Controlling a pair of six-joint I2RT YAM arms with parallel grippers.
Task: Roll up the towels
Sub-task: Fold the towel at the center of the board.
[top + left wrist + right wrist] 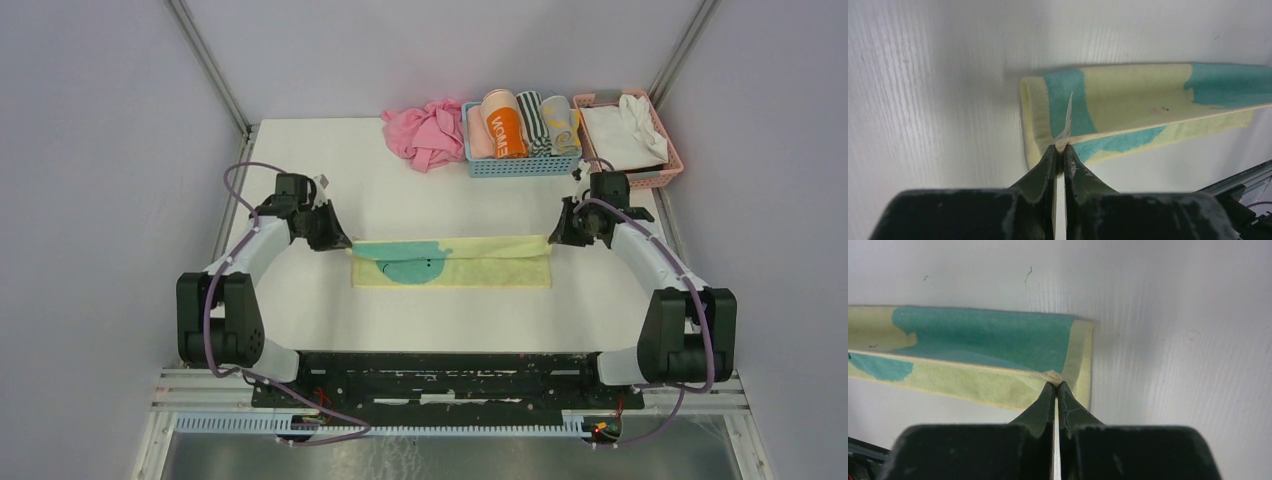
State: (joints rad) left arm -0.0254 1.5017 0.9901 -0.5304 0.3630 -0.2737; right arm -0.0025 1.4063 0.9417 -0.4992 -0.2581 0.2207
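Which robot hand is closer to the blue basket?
The right hand: it grips the yellow towel's end near the blue basket. The left hand grips the opposite, farther end.

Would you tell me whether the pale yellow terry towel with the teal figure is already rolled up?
No, the towel lies stretched as a long folded strip on the table.

The yellow towel [450, 262] is matt terry cloth with a short fuzzy nap, and its teal figure has the same dull pile. A white label [1068, 112] at its left corner looks thin and smooth. Under the towel, the table [300, 160] is white and matt, with fine parallel grain lines. The left gripper [1060, 148] and right gripper [1055, 385], at the towel's two ends, are dark hard plastic, faintly shiny and scuffed pale. Beyond the towel, the pink cloth [425, 132] is soft crumpled fabric and the blue basket [520, 167] is latticed plastic.
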